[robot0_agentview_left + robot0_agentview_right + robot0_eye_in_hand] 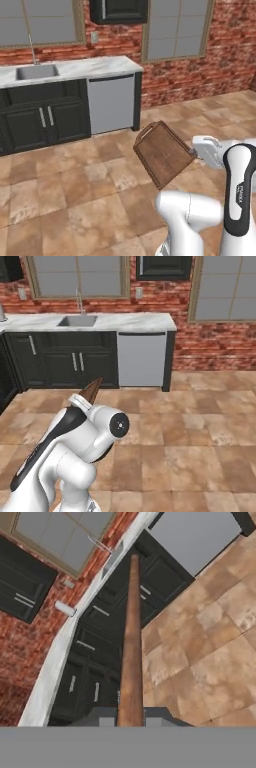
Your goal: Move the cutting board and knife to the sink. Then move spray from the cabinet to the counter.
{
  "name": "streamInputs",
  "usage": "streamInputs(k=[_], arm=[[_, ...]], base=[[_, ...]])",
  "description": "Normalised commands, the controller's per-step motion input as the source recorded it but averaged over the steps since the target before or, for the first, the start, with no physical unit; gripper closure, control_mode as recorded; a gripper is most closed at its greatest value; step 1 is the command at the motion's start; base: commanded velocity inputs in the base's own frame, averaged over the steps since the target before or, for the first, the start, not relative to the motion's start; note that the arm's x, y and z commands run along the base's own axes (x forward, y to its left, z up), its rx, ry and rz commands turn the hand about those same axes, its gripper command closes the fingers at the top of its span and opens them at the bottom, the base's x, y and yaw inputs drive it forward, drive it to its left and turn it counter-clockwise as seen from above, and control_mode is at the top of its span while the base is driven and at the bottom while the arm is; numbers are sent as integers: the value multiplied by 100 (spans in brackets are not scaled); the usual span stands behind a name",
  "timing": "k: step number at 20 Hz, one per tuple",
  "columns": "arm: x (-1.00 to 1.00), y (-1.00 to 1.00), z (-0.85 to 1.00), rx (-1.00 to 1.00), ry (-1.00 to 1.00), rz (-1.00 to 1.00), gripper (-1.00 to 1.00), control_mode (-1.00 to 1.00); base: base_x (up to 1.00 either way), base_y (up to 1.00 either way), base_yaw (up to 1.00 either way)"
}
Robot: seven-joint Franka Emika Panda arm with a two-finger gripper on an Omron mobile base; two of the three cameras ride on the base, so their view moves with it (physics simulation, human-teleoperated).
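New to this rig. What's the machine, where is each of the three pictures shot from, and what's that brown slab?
It is a white robot arm on a driving base in a rendered kitchen. Two pictures come from cameras on the base, behind the arm to its left and right; the third looks along the gripper.

The gripper is shut on the flat reddish-brown wooden cutting board, held in the air over the tiled floor. The hand view sees the board edge-on, so it looks like a pole.

Ahead stands the white marble counter on dark cabinets, with the grey steel sink set into it and a chrome faucet behind. A dark wall cabinet hangs above.
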Motion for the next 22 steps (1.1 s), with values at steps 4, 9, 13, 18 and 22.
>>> streamInputs(k=[4, 9, 13, 18, 22], arm=[[0, 0, 0, 0, 0, 0, 100, 100], [0, 0, 0, 0, 0, 0, 100, 100], [0, 0, 0, 0, 0, 0, 100, 100], [0, 0, 0, 0, 0, 0, 100, 100], [0, 0, 0, 0, 0, 0, 100, 100]], base=[[96, 73, 0], [100, 74, 0], [100, 66, 0], [93, 62, 2], [86, 76, 7]])
